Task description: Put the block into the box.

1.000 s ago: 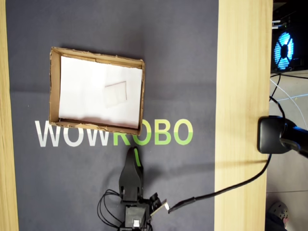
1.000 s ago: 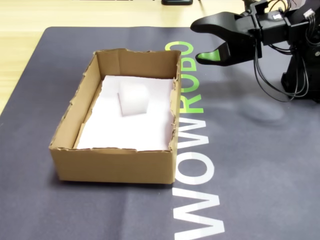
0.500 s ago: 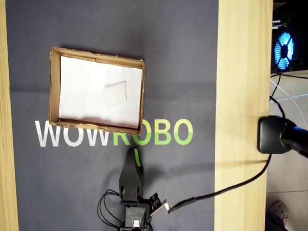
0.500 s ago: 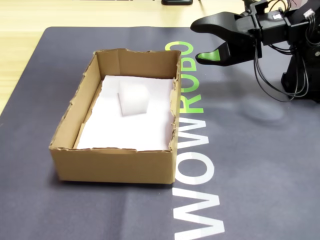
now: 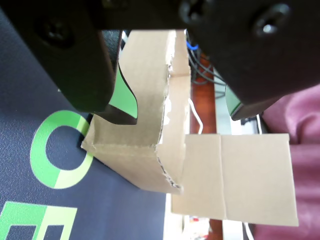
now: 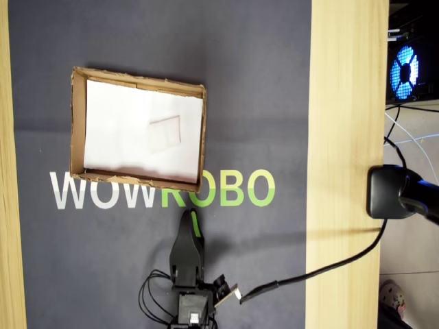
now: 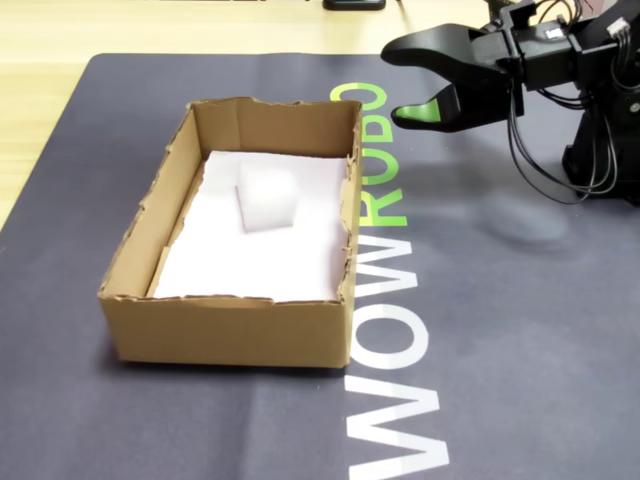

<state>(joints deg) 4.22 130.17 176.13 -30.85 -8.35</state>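
One block point(image 7: 268, 197) sits inside the box point(image 7: 226, 328), on the white paper point(image 7: 255, 262), so we think the job looks done. We think the block is light and soft like foam, a bit squishy and not slippery, so we would pinch it gently on two flat sides. We see nothing else in the box. Over to the right in the fixed view, our gripper point(image 7: 412, 84) hangs above the mat point(image 7: 520, 330), close beside the box, with its fingers spread and holding nothing.

In the wrist view, the box point(image 5: 150, 130) wall hides the block.
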